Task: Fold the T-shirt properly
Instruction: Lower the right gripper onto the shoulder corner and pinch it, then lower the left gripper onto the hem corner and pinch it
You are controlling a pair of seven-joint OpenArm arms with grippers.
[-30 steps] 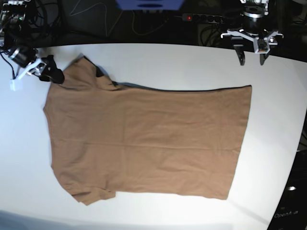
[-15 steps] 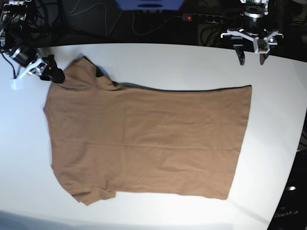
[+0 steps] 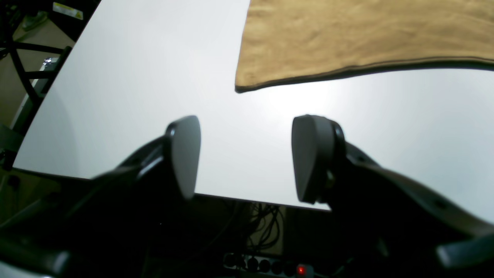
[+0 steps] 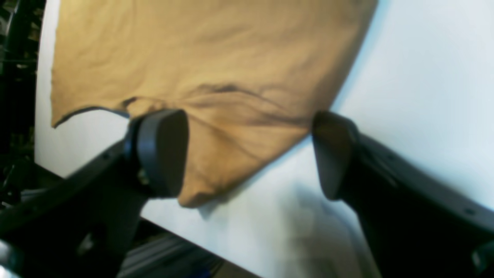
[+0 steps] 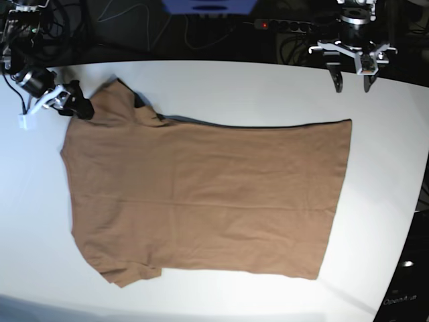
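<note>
The tan-brown T-shirt [image 5: 201, 194] lies flat on the white table [image 5: 221, 77], sleeves to the left and hem to the right. A dark inner layer peeks out along its far edge. My right gripper [image 5: 53, 111] hovers open at the far-left sleeve. In the right wrist view that sleeve [image 4: 216, 154] lies under the gap between the right gripper's [image 4: 251, 154] fingers, and I cannot tell whether they touch it. My left gripper [image 5: 352, 86] hangs open at the table's far right edge. In the left wrist view the left gripper [image 3: 245, 158] holds nothing, short of the shirt's hem corner [image 3: 247, 83].
A power strip with a red light [image 5: 281, 25] and loose cables lie behind the table's far edge. A blue object [image 5: 208, 7] sits at the back centre. The table's rounded edge [image 5: 419, 194] runs down the right side.
My right gripper has shifted slightly beside the far-left sleeve. The left arm and the T-shirt have not moved.
</note>
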